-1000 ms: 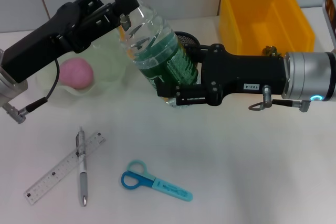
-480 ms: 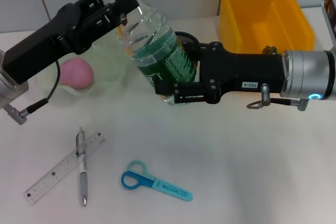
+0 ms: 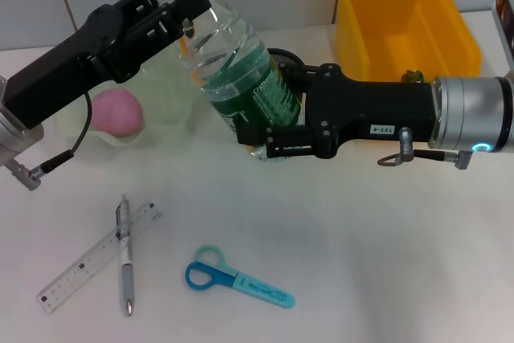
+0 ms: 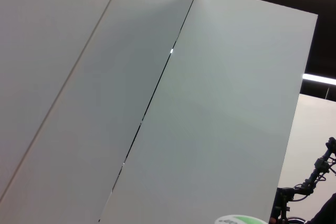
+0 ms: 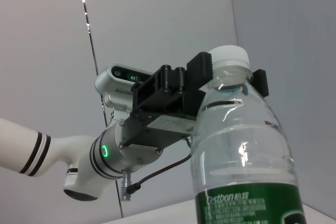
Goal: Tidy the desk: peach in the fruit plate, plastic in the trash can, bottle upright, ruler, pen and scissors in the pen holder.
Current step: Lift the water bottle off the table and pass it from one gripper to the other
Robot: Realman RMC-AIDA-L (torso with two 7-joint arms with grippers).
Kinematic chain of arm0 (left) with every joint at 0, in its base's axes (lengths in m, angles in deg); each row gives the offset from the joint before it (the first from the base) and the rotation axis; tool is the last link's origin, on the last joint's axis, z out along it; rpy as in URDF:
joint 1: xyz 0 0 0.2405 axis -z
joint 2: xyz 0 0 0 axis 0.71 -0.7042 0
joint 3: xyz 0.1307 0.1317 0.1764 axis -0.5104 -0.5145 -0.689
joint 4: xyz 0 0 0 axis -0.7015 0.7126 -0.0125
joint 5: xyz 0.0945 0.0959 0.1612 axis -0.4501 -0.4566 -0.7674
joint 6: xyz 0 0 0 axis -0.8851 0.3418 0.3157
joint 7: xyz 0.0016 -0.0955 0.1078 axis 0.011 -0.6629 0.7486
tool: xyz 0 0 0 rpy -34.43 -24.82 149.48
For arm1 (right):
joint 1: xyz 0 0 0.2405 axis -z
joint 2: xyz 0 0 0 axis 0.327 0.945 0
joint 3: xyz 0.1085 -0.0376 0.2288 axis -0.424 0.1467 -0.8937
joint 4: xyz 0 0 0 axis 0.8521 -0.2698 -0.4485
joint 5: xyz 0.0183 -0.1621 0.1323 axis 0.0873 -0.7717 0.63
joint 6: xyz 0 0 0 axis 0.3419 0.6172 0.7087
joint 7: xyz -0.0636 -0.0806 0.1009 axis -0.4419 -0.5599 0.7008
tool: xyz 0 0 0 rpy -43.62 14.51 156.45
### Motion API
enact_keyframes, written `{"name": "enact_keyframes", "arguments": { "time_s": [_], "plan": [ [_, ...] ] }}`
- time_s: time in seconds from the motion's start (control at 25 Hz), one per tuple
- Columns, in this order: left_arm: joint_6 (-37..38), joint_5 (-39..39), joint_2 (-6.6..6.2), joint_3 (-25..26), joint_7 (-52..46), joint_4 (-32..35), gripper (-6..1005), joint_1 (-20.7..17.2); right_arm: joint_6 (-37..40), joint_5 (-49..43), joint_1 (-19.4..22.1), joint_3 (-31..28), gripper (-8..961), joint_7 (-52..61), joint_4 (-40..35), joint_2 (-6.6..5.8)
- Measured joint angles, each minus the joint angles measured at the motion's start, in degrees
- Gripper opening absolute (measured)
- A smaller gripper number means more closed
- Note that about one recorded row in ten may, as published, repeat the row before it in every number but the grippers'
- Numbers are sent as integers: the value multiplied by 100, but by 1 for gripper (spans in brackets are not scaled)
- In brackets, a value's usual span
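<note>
A clear water bottle (image 3: 241,78) with a green label and white cap leans over the desk, held off it by my right gripper. My left gripper (image 3: 186,7) is closing on its neck just under the cap, and my right gripper (image 3: 269,114) is shut on its lower body. The right wrist view shows the bottle (image 5: 244,150) close up with the left gripper (image 5: 228,74) closing by the cap. The pink peach (image 3: 116,112) lies in the pale fruit plate (image 3: 165,114). Ruler (image 3: 96,259), pen (image 3: 125,255) and blue scissors (image 3: 237,277) lie on the near desk. The black mesh pen holder (image 3: 287,59) peeks out behind the bottle. The plastic is out of view.
A yellow bin (image 3: 405,22) stands at the back right, behind my right arm. The left wrist view shows wall panels and the edge of the bottle cap (image 4: 240,219). Bare desk lies on the near right.
Both grippers and the bottle shifted slightly left, the bottle standing a little steeper. Nothing but my closing left gripper has moved in the last half second.
</note>
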Motion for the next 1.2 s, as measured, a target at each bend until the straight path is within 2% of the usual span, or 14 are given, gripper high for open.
{"name": "enact_keyframes", "arguments": {
  "time_s": [0.32,0.56,1.2],
  "plan": [
    [-10,37,0,0,2,-10,521,5,7,12,-1,3,746,-10,0,0],
    [-7,63,0,-1,2,-11,438,1,9,43,0,2,745,-10,-1,0],
    [0,69,0,0,2,-8,438,2,7,24,-17,1,743,-10,6,-6]
  ]
}}
